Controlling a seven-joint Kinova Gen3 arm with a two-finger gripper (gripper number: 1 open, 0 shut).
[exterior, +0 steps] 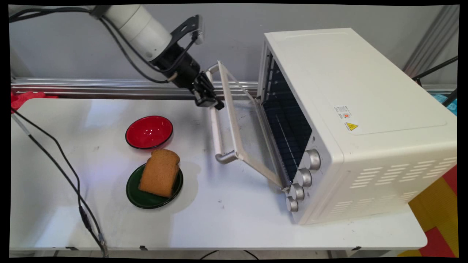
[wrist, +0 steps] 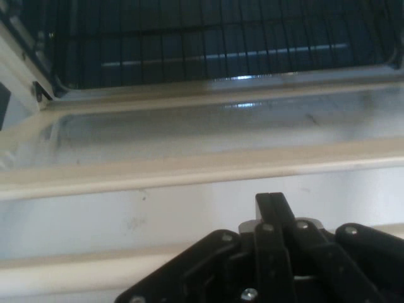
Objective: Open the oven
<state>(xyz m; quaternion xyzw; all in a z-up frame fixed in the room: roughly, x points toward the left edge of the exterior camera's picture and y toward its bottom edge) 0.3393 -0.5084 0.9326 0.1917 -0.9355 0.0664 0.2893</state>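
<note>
The gripper (exterior: 214,104) is pressing its jaws, drawn together, against the oven door's handle (exterior: 215,128), propping the glass door (exterior: 243,124) half open just ahead of them.

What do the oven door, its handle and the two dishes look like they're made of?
Oven door: apparently clear glass in a cream frame; the table shows through. Handle: pale bar with silvery, metal-looking ends. Red bowl and green plate: glossy, glazed ceramic or plastic; highlights show, but I can't tell which.

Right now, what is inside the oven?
Through the half-open door, the oven shows only a wire rack; no food is visible on it. The deeper part is hidden by its walls.
</note>
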